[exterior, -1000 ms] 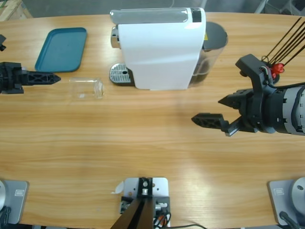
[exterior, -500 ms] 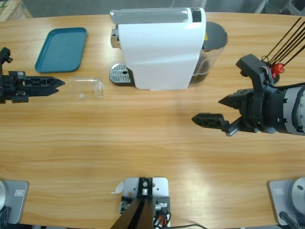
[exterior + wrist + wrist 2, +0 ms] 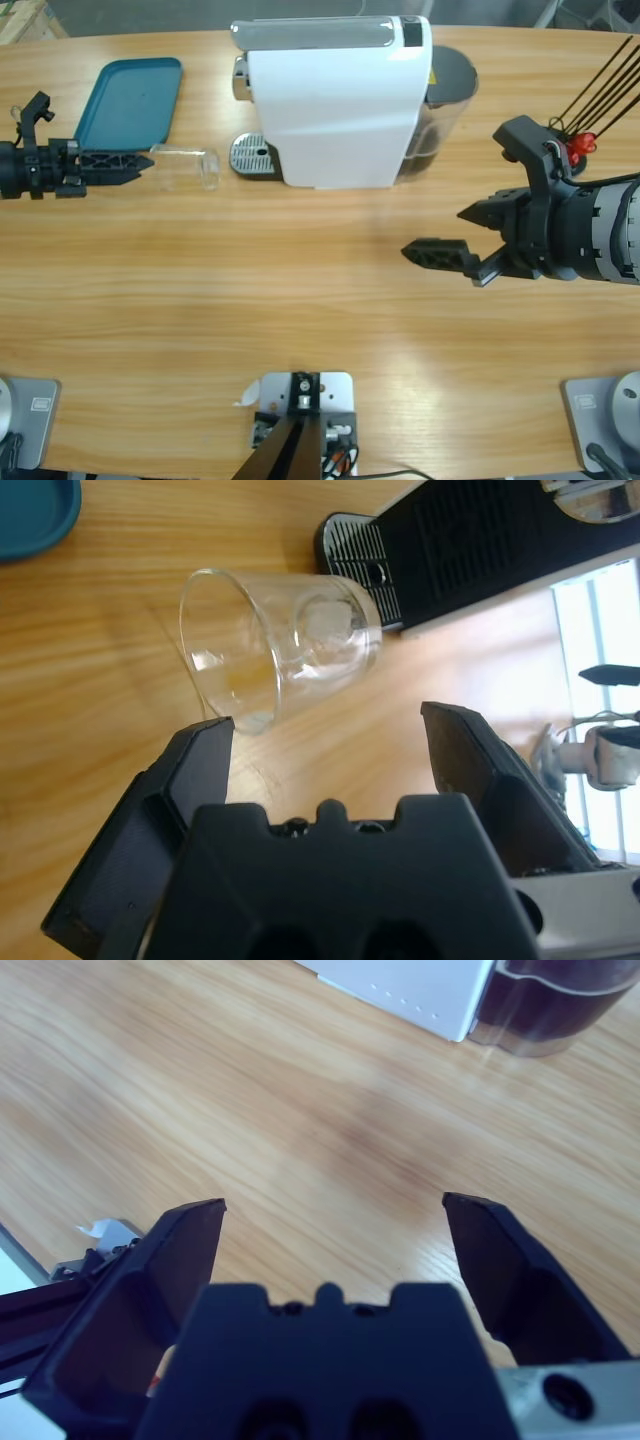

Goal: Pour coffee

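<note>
Lying on its side on the table (image 3: 300, 290), empty clear glass (image 3: 186, 167) just left of the coffee machine (image 3: 340, 100), mouth facing the left gripper (image 3: 133, 166). Left gripper spread wide, nearly at the rim. Right gripper (image 3: 465, 240) spread too, holding nothing, well apart.

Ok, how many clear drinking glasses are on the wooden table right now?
1. The small clear drinking glass lies on its side between the teal plastic tray and the white coffee machine, just ahead of the left gripper. Others may hide behind the machine.
</note>
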Robot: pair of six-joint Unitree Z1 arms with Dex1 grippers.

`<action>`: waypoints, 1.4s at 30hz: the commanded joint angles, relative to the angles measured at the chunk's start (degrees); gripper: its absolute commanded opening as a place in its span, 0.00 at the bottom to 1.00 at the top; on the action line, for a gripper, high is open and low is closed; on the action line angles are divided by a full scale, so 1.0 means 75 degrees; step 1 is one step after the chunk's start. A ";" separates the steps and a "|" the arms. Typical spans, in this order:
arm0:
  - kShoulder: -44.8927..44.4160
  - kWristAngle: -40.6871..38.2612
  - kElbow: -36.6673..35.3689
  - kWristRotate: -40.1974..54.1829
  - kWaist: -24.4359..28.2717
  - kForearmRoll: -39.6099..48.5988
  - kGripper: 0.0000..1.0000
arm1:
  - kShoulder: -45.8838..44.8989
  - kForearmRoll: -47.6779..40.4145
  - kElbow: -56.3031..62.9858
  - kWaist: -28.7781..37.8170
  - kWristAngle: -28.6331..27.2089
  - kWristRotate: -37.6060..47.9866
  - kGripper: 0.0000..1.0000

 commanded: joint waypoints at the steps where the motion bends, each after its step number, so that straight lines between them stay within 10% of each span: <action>1: 0.0903 -0.0162 -0.0020 -0.0239 0.0003 -0.1158 0.80 | 0.0326 0.0105 0.0114 -0.0098 0.0148 0.0074 0.99; 11: 0.1625 -0.0773 0.0065 -0.0469 -0.0421 -0.2435 0.43 | 0.0505 0.0082 -0.0027 -0.0098 0.0160 0.0067 0.99; 15: 0.1531 -0.0790 0.0231 -0.0457 -0.0440 -0.2815 0.00 | 0.0516 0.0065 -0.0027 -0.0098 0.0178 0.0067 0.99; 32: 0.0575 0.0459 0.0311 -0.0860 -0.2322 -0.3558 0.00 | 0.0371 0.0023 0.0085 -0.0098 0.0230 0.0067 0.98; 42: -0.1338 0.2098 0.0395 -0.0916 -0.2865 -0.1460 0.00 | 0.0348 -0.0054 0.0139 -0.0098 0.0230 0.0067 0.98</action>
